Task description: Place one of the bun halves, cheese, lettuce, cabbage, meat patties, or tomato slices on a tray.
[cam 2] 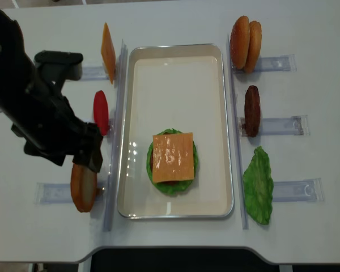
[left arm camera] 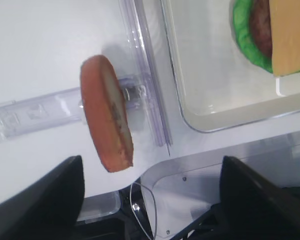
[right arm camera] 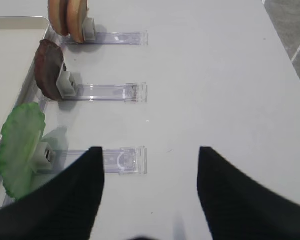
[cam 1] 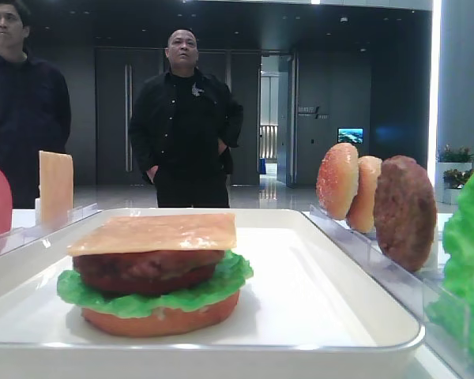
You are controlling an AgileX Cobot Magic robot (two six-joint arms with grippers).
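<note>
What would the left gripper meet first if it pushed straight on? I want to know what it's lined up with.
Probably the upright bun half in its clear holder: it stands left of centre between the open left gripper fingers, though depth is unclear.

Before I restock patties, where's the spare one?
In the overhead view the spare patty stands on edge right of the tray, between the bun halves and lettuce.

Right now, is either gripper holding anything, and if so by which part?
Nothing is held. The left gripper stands open above the table beside the round orange-brown bun half in its clear holder, not touching it. The right gripper is open over bare table.
</note>
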